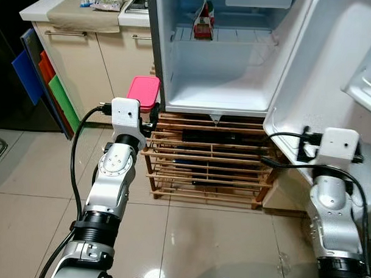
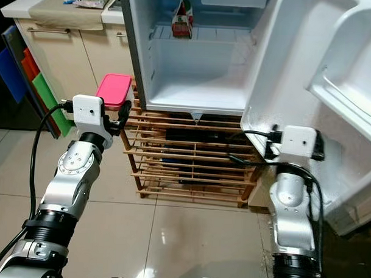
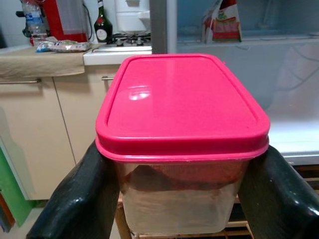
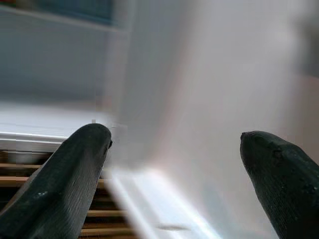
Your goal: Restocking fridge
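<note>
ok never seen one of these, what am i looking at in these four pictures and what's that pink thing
This is a robot with two silver arms, each ending in a gripper with two black fingers. The two wide pictures come from the two eyes of a camera on its head, looking down at its own arms. The two close-ups come from cameras on its wrists.

It stands before a small fridge with its door open, set on a wooden rack. A carton stands on the fridge's upper shelf. The pink thing is the lid of a clear food box, which the left gripper holds by its sides, just left of the fridge opening. The right gripper is open and empty, close to the door's lower edge.
</note>
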You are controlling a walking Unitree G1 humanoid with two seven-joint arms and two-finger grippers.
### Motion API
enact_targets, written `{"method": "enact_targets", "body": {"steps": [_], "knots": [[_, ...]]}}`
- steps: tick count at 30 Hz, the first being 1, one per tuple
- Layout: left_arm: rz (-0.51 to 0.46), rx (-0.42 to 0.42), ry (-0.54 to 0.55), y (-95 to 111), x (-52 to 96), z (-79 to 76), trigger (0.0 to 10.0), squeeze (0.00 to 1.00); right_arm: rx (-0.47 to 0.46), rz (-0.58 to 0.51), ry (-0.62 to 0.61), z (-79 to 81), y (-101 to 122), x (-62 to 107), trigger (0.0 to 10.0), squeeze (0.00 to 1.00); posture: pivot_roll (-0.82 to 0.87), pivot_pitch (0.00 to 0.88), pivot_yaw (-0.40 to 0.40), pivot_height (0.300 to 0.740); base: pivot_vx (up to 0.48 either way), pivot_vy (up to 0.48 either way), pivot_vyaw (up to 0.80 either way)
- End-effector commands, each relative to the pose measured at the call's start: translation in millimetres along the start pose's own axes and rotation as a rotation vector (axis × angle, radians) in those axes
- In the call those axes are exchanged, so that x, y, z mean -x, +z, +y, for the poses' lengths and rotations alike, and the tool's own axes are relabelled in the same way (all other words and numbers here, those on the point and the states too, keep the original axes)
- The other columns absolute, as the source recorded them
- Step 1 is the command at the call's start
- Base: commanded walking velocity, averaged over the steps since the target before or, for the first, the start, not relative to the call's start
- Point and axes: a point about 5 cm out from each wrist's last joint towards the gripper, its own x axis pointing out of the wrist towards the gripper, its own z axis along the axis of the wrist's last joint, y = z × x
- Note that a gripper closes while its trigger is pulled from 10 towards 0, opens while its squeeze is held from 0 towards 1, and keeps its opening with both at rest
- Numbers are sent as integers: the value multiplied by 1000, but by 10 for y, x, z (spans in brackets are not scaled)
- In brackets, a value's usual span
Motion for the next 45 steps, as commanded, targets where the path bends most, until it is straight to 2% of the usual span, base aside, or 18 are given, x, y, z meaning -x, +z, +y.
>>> {"method": "enact_targets", "body": {"steps": [1, 7, 13, 19, 28, 31, 33, 37, 41, 45], "knots": [[0, 0, -7, -10, 13, -3, 10000, 0, -29, -8, 51, 73, 19, 39, 10000, 0, -196, 28, 45, 740, 0, 0, 0], [-43, -5, -60, 65, -11, -62, 10000, 0, -68, -10, 148, 240, 39, 110, 10000, 0, -201, 17, 47, 740, 253, 0, 0], [-74, -21, -107, 140, -45, -93, 10000, 0, -79, -10, 163, 257, 37, 116, 10000, 0, -197, 10, 43, 740, 480, 0, 0], [-77, -6, -103, 154, -67, -59, 10000, 0, -60, -20, 192, 290, 47, 115, 10000, 0, -195, 3, 41, 740, 480, 0, 0], [-103, -7, -98, 190, -67, -37, 10000, 0, -86, -42, 234, 344, 76, 144, 10000, 0, -188, 0, 38, 740, 427, 0, 0], [-108, -8, -89, 202, -68, -25, 10000, 0, -96, -42, 262, 350, 94, 211, 10000, 0, -186, 0, 35, 740, 0, 0, 0], [-101, -27, -87, 204, -74, -23, 10000, 0, -91, -19, 297, 350, 73, 361, 10000, 0, -188, 7, 32, 740, 0, 0, 0], [-89, -29, -84, 184, -89, -17, 10000, 0, -90, 1, 334, 385, 34, 460, 10000, 0, -197, 12, 35, 740, 0, 0, 0], [-86, -33, -95, 188, -126, -65, 10000, 0, -94, -9, 380, 439, 64, 391, 10000, 0, -205, 15, 41, 740, 0, 0, 0], [-73, -45, -111, 203, -206, -76, 10000, 0, -101, -22, 388, 529, 120, 183, 10000, 0, -207, 18, 46, 740, 0, 0, 0]]}}
